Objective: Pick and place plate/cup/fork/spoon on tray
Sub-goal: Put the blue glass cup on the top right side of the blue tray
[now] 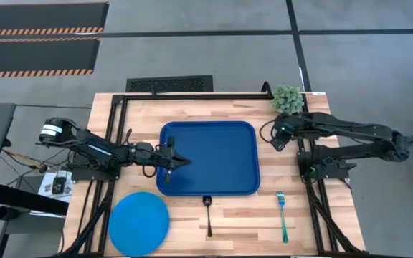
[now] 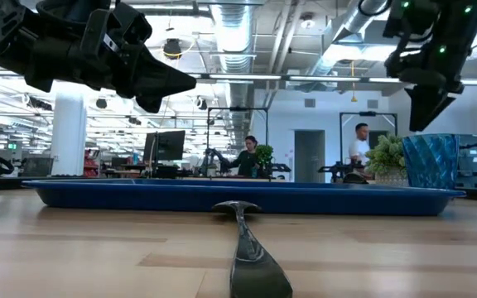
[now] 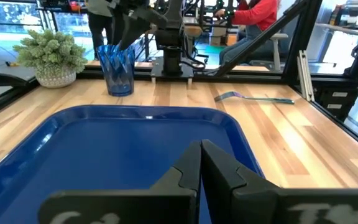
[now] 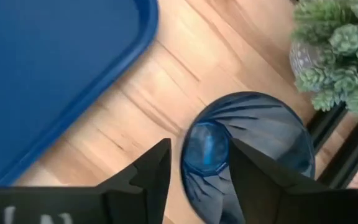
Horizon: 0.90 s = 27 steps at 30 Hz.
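Note:
The dark-blue tray (image 1: 208, 158) lies mid-table. The bright-blue plate (image 1: 139, 223) lies flat near the front left. The dark spoon (image 1: 209, 215) and the teal fork (image 1: 283, 215) lie on the wood in front of the tray. The dark-blue cup (image 4: 247, 149) stands upright on the table right of the tray, beside a small plant (image 1: 287, 98). My right gripper (image 4: 199, 152) is open just above the cup's rim, clear of it in the low view (image 2: 425, 108). My left gripper (image 3: 201, 146) is shut and empty, hovering over the tray's left part (image 1: 181, 160).
A black metal frame (image 1: 192, 95) runs along the table's far edge and down both sides. The plant pot stands close behind the cup. Bare wood lies between the tray's right rim (image 4: 104, 81) and the cup. People sit at desks in the room beyond.

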Tool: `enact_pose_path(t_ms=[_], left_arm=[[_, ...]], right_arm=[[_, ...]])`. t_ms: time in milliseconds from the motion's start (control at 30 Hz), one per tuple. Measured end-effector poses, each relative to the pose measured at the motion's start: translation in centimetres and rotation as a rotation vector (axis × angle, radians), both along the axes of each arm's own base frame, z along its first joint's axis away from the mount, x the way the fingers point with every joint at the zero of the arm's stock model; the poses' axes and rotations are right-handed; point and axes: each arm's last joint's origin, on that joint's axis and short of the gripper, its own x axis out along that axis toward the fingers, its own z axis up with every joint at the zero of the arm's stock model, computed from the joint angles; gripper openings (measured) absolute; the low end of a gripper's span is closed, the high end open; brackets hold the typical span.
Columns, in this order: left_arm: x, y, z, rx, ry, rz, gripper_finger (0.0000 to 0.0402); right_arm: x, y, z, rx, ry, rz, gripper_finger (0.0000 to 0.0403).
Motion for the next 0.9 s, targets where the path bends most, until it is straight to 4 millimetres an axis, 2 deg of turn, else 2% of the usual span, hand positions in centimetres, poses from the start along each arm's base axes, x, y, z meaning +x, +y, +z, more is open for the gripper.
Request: enact_pose_path(t_ms=[100, 233, 600, 733, 900], left_arm=[[0.0, 0.0, 0.0, 0.0, 0.0, 0.0, 0.0], [0.0, 0.0, 0.0, 0.0, 0.004, 0.0, 0.0], [0.0, 0.0, 0.0, 0.0, 0.005, 0.0, 0.0], [0.0, 0.0, 0.0, 0.008, 0.005, -0.001, 0.0], [0.0, 0.0, 0.0, 0.008, 0.005, -0.001, 0.0]], right_arm=[[0.3, -0.5, -0.4, 0.019, 0.027, -0.02, 0.0186], [0.8, -0.9, -0.9, 0.062, 0.036, -0.028, 0.0165], [1.6, -2.2, -2.3, 0.122, 0.115, -0.055, 0.0054], [1.7, -2.1, -1.1, 0.134, 0.13, -0.035, 0.0014], [2.6, -1.9, 2.2, 0.127, 0.046, 0.016, 0.0029]])
